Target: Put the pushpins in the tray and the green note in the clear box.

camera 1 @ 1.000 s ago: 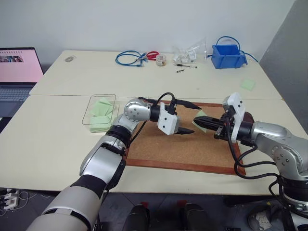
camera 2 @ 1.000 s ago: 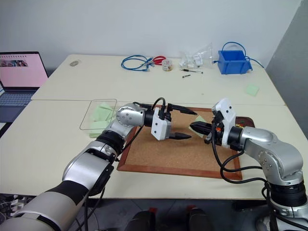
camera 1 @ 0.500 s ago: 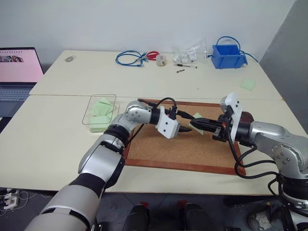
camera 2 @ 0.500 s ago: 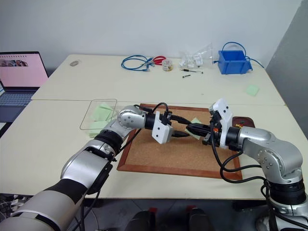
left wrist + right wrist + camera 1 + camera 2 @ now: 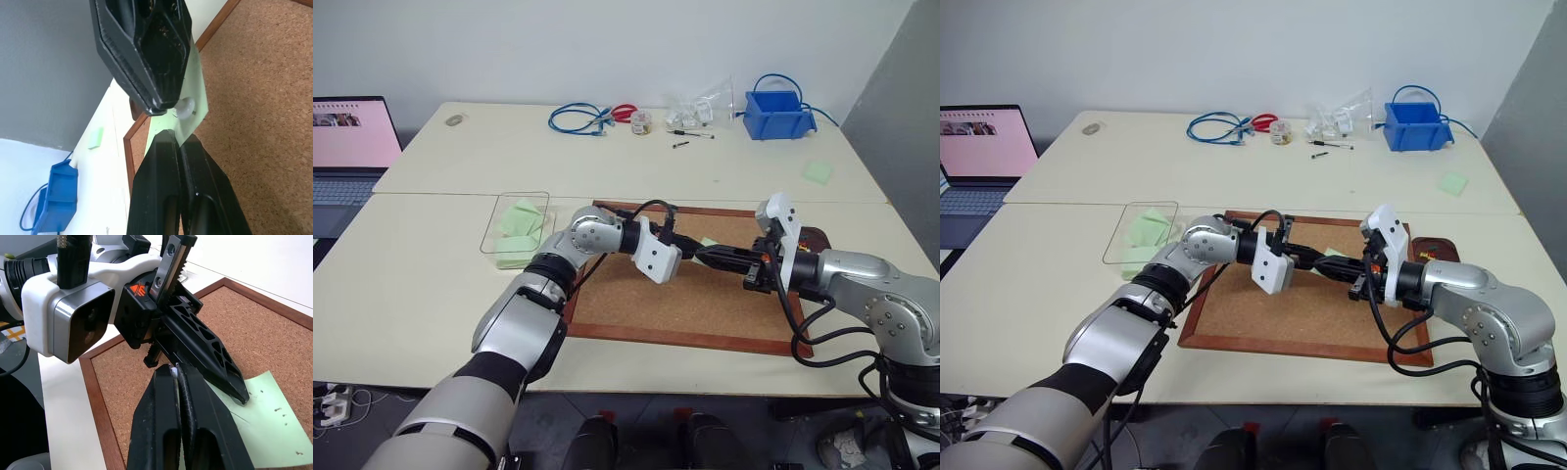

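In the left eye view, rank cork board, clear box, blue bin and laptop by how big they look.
1. cork board, plainly largest.
2. laptop, though the frame edge cuts it off.
3. clear box.
4. blue bin, smallest looking, but it sits farthest back, so its rank against the clear box is unsure.

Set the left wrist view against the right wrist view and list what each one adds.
Left wrist view adds: the whitish pushpin stuck in the green note, the blue bin, a loose green slip. Right wrist view adds: the left arm's white wrist housing. Shared: the green note, the cork board, the left gripper shut on the note's edge, the right gripper shut.
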Motion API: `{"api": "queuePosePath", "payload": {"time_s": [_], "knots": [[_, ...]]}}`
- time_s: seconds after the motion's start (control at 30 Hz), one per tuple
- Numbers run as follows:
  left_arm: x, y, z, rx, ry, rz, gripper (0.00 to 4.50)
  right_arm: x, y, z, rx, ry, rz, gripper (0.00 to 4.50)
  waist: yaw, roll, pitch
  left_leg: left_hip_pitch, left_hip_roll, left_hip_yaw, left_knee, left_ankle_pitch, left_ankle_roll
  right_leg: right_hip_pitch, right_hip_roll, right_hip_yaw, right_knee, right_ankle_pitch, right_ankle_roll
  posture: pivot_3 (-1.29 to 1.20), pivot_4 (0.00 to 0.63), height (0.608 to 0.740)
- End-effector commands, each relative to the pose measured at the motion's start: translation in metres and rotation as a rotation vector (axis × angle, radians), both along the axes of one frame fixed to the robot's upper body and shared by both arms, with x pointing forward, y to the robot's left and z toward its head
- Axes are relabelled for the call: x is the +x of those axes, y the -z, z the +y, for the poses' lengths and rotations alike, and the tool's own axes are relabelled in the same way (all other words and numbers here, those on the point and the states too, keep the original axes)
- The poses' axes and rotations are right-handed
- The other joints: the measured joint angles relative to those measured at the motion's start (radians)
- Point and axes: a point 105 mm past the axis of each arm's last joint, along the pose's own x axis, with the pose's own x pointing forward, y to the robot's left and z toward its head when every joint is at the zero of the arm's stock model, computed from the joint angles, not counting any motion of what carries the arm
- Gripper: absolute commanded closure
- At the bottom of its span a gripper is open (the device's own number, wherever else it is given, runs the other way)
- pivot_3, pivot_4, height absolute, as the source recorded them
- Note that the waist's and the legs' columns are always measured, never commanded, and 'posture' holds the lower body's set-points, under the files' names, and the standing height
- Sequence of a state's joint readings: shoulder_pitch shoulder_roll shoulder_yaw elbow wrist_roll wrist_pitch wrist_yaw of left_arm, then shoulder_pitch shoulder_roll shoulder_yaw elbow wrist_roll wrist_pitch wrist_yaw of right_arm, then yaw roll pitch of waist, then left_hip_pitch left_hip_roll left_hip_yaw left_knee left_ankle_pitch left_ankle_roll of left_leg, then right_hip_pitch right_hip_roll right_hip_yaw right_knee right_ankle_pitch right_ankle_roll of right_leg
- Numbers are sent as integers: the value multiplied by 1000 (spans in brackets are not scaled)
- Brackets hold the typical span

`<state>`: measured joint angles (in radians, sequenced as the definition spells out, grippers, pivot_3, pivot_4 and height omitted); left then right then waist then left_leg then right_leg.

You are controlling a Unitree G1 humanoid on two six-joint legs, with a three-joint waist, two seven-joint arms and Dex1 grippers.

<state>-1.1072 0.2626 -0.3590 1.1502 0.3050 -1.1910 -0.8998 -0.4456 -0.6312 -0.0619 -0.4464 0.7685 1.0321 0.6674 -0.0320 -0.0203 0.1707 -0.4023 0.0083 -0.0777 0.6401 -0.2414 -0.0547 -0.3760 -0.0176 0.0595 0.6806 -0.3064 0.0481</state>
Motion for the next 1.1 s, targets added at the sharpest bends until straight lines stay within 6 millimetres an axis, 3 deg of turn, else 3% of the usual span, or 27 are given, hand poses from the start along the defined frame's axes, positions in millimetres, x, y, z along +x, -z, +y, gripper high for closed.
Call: {"api": "queuePosePath", "payload": {"time_s": [0.03,0.27,0.6,0.73,0.83,0.97,1.1], "knots": [[0,-14,-2,-17,18,-98,4425,4,-15,-11,27,47,-45,4500,0,0,0,0,0,0,0,0,0,0,0,0,0,0,0,0,150,740],[-4,-10,6,32,59,-251,4425,18,-37,-24,145,123,3,4500,0,0,0,0,0,0,0,0,0,0,0,0,1,0,0,0,150,740],[6,-16,7,-28,-3,-241,4425,21,-37,-28,132,188,-13,4500,2,0,0,-1,-1,0,0,0,0,0,-1,0,1,0,0,0,150,740],[7,-15,3,-93,-53,-36,4425,35,-34,-51,105,373,-78,4500,1,0,0,-1,0,0,0,0,0,-1,-1,0,1,0,0,0,150,740],[6,-19,-1,-138,-83,222,4425,51,-25,-84,41,598,-124,4500,-1,0,0,-2,0,1,0,0,0,-2,-1,0,1,0,0,0,150,740],[-7,-23,-7,-161,-83,530,4425,63,-8,-128,-49,849,-148,4500,-5,0,0,-5,0,0,1,0,0,-5,0,0,3,0,0,0,150,740],[-22,-26,-11,-154,-81,702,4425,69,4,-156,-112,978,-148,4500,-9,1,0,-5,0,0,2,0,0,-5,0,0,3,0,0,0,150,740]]}}
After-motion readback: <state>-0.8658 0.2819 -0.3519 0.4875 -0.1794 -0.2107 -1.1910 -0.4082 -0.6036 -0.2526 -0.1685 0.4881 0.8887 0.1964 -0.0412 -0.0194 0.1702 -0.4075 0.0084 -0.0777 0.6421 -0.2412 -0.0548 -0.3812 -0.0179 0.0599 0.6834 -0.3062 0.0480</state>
